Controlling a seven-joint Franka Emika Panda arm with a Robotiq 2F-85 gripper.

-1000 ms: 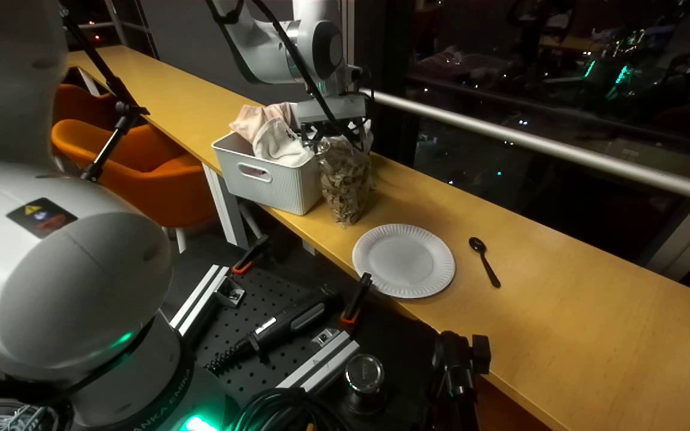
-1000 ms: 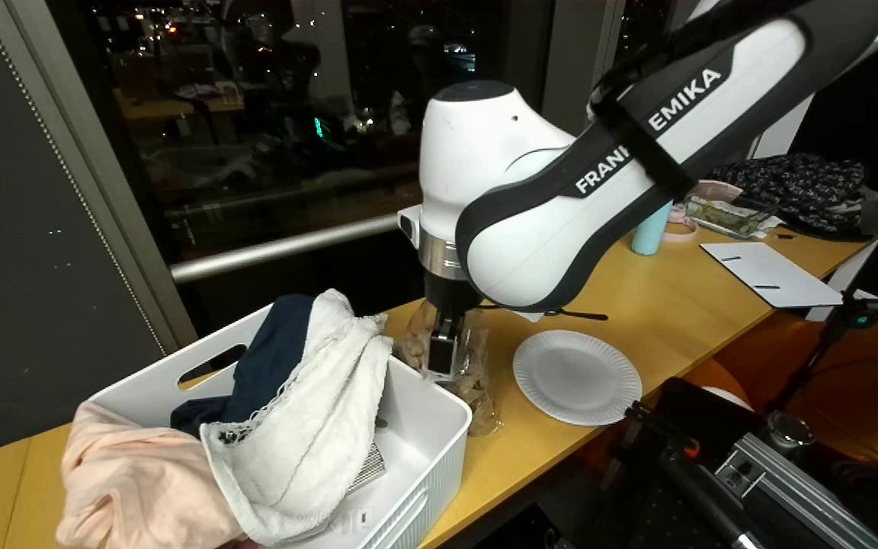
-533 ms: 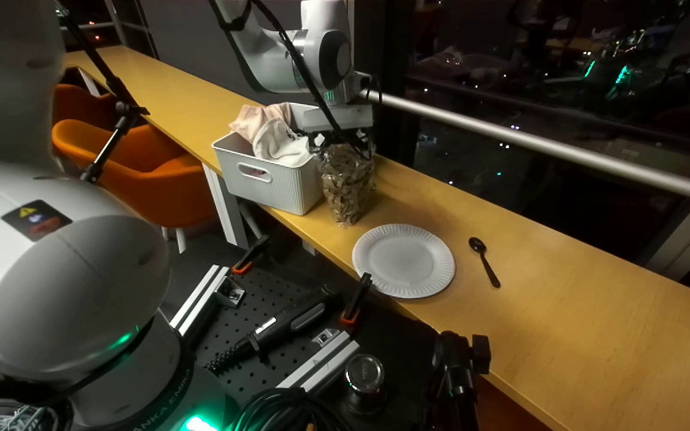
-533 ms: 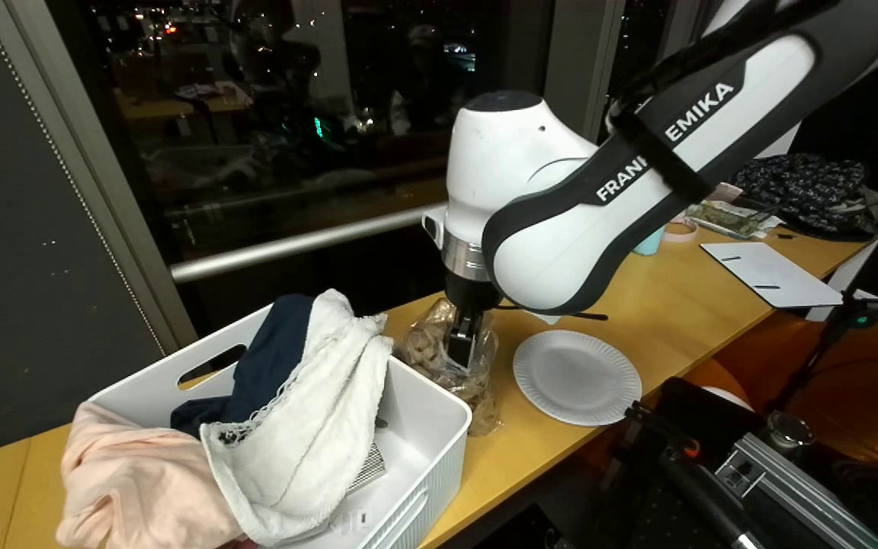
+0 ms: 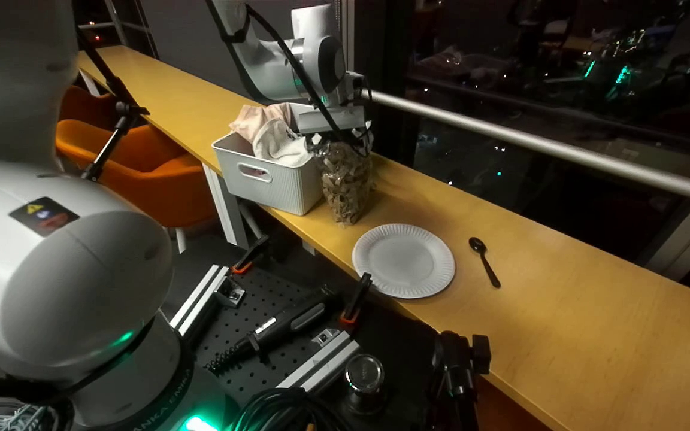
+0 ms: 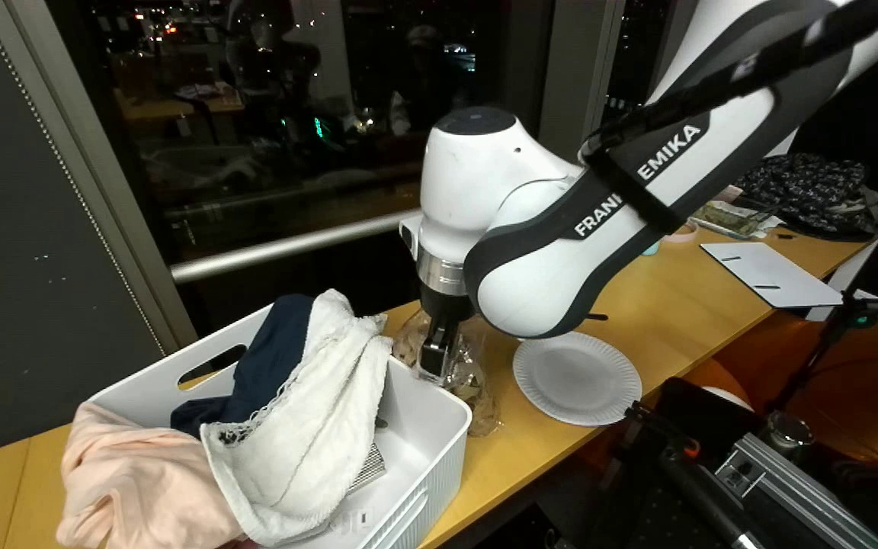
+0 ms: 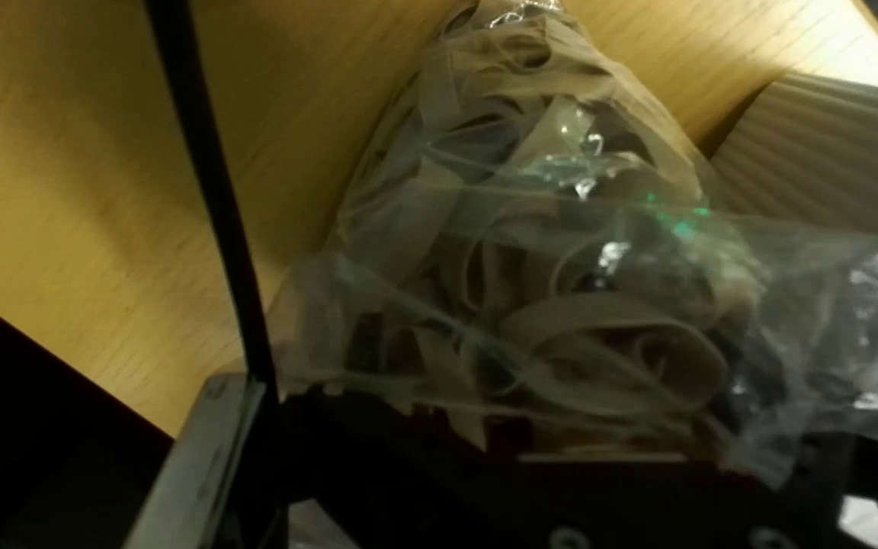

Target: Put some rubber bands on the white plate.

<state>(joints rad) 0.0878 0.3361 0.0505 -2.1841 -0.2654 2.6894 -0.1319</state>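
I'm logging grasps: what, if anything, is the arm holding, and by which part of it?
Nothing, it seems: the end effector stands open at the top of the bag.

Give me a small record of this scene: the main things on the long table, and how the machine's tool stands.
Rubber bands: in a clear bag on the table
Plate: white, no bands on it yet
Spoon: dark, lying beside the plate
Basket: white, holding cloths, next to the bag
Tool: open, at the bag's upper part; any contact is hard to tell
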